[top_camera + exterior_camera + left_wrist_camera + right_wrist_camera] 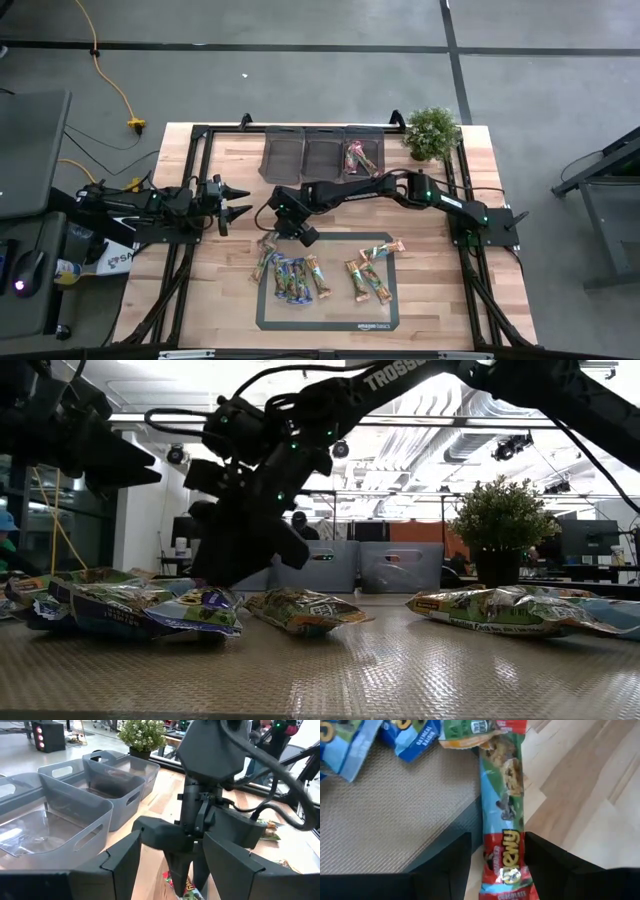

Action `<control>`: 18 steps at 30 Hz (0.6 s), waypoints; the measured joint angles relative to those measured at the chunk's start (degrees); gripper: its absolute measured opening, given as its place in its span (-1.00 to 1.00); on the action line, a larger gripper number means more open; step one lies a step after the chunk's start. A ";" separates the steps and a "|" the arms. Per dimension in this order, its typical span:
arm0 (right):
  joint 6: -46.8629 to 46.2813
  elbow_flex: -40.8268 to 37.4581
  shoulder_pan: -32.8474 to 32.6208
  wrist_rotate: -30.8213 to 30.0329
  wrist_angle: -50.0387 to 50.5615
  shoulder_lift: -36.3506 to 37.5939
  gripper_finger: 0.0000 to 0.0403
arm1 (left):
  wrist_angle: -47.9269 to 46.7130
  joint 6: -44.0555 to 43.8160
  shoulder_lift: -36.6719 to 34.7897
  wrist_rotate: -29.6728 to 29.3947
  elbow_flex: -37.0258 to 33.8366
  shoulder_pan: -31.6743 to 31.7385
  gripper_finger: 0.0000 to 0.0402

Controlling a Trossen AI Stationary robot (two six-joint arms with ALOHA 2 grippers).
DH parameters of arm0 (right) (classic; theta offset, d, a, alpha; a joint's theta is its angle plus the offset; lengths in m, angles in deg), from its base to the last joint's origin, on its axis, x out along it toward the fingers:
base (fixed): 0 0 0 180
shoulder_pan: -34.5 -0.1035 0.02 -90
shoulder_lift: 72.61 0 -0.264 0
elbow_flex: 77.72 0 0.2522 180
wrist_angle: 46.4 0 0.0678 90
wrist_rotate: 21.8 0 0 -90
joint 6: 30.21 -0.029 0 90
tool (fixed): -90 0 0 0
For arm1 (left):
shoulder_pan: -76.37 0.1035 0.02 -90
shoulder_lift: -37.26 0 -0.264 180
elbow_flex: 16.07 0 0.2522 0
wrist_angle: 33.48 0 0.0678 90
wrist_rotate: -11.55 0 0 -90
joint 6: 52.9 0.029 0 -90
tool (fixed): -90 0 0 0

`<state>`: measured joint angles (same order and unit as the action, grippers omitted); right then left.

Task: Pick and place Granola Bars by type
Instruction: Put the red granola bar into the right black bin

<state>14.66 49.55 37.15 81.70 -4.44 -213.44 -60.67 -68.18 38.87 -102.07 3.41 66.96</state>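
Red-ended wrapper of one granola bar (504, 820) lies lengthwise between the parted jaws of the right gripper (301, 232), straddling the edge of the woven mat (390, 820) and the bare wood table (580, 795); whether the jaws touch it cannot be told. "Chewy" reads on its wrapper. Just beyond it, blue bars (415, 737) are cut off. Three grey bins (322, 154) and a potted plant (431, 130) stand farther off. The left gripper (235, 201) hovers nearby, jaws apart.
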 joint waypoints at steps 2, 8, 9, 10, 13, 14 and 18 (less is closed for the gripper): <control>-1.31 0.00 0.00 0.02 0.11 -0.04 -0.17 | 0.00 0.02 0.00 0.00 0.00 0.00 0.05; -5.77 0.00 0.09 -0.07 0.20 -0.04 -0.19 | -0.01 0.00 0.01 0.00 0.01 0.00 0.05; -6.63 0.02 0.13 0.07 0.24 -0.04 -0.21 | -0.01 0.00 0.01 0.00 0.01 0.01 0.05; -7.48 0.00 0.17 0.15 0.26 -0.04 -0.22 | -0.01 0.01 0.01 0.00 0.00 0.02 0.05; -9.38 0.00 0.33 0.22 0.28 -0.04 -0.29 | 0.00 0.00 0.00 0.00 0.02 0.00 0.05; -9.81 0.00 0.33 0.17 0.26 -0.04 -0.31 | 0.00 0.00 0.00 0.00 0.02 0.01 0.05; -10.14 0.00 0.35 0.20 0.26 -0.04 -0.41 | 0.00 0.00 0.00 0.00 0.00 0.02 0.05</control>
<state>4.51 49.55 37.50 81.90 -4.17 -213.49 -60.67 -68.18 38.87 -102.07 3.40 66.98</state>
